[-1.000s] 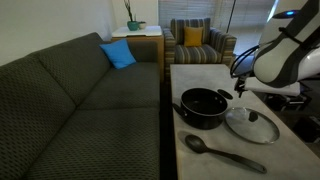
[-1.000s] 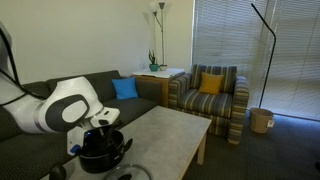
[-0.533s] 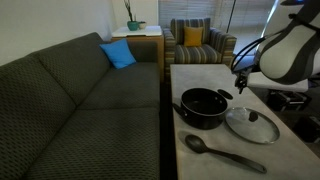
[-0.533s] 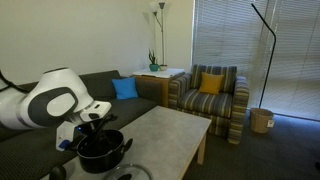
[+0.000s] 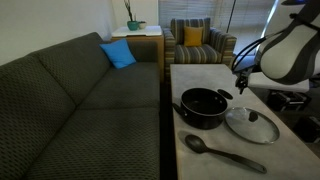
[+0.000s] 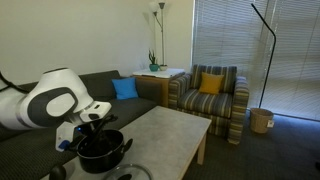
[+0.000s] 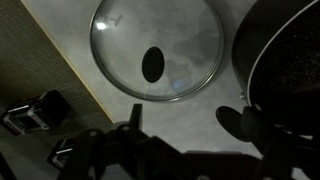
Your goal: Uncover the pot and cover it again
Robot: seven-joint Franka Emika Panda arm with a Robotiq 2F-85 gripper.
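The black pot (image 5: 203, 106) stands uncovered on the pale coffee table (image 5: 200, 75), and it also shows in an exterior view (image 6: 100, 151) and at the right edge of the wrist view (image 7: 290, 60). Its glass lid (image 5: 251, 124) lies flat on the table beside it, with a dark knob in the middle (image 7: 152, 64). My gripper (image 5: 240, 76) hangs above the table between pot and lid, open and empty (image 7: 190, 125). It is also visible over the pot in an exterior view (image 6: 92, 119).
A long black spoon (image 5: 225, 153) lies near the table's front end. A dark grey sofa (image 5: 80, 100) with a blue pillow (image 5: 118, 54) runs along one side of the table. A striped armchair (image 5: 198, 42) stands beyond the far end.
Since a second ago my gripper has risen away from the lid and pot. Nothing on the table has moved in the last half second.
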